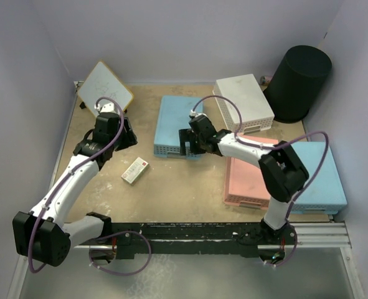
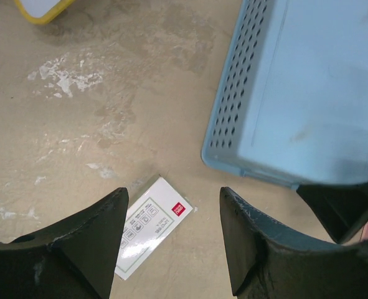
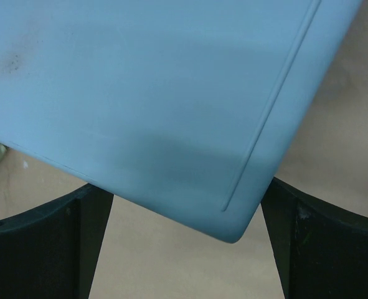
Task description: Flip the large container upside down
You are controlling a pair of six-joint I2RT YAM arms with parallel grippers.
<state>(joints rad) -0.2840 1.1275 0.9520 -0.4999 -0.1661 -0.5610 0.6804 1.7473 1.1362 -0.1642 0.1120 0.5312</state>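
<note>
The large container is the blue basket at the middle; a tall round black wastebasket (image 1: pixel 299 81) stands in the back right corner against the wall. The wastebasket shows only in the top view, and I cannot tell which end is up. My left gripper (image 1: pixel 126 134) is open and empty over the table at the left, far from the wastebasket. In the left wrist view its open jaws (image 2: pixel 173 199) hang above a white card (image 2: pixel 149 227). My right gripper (image 1: pixel 187 144) is open at the near corner of the overturned blue basket (image 1: pixel 176 124). In the right wrist view (image 3: pixel 185 205) that basket's corner (image 3: pixel 159 93) lies between the jaws, which do not touch it.
A white lattice basket (image 1: pixel 245 103) sits beside the wastebasket. A pink basket (image 1: pixel 249 180) and another blue basket (image 1: pixel 320 180) lie at the right front. A yellow-framed whiteboard (image 1: pixel 104 87) leans at the back left. The white card (image 1: pixel 134 170) lies near the middle.
</note>
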